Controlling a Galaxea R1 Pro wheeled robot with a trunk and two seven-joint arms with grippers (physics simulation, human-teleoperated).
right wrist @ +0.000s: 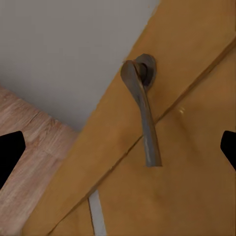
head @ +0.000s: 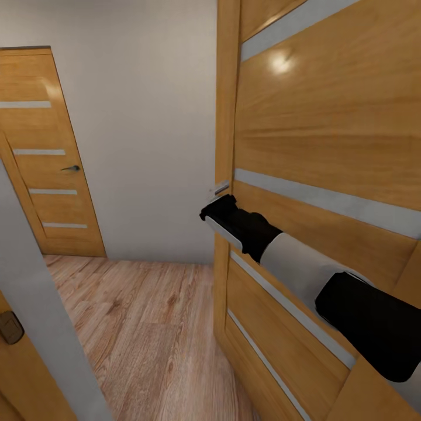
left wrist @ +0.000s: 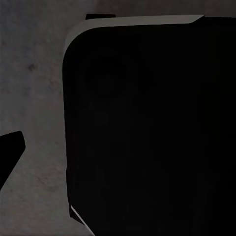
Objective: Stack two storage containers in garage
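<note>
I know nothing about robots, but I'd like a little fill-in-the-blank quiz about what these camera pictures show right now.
1. The right arm reaches toward a ____ door standing beside it.
2. In the right wrist view, a grey lever ____ is mounted on that door.
3. The floor in the head view is light ____ planks.
4. The far door on the left stands ____.

Missing words: wooden; handle; wood; closed

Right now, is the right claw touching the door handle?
Apart. In the right wrist view the door handle sits mid-frame with bare door on both sides, and the right claw's two fingertips stand out at the frame edges, clear of the lever.
</note>
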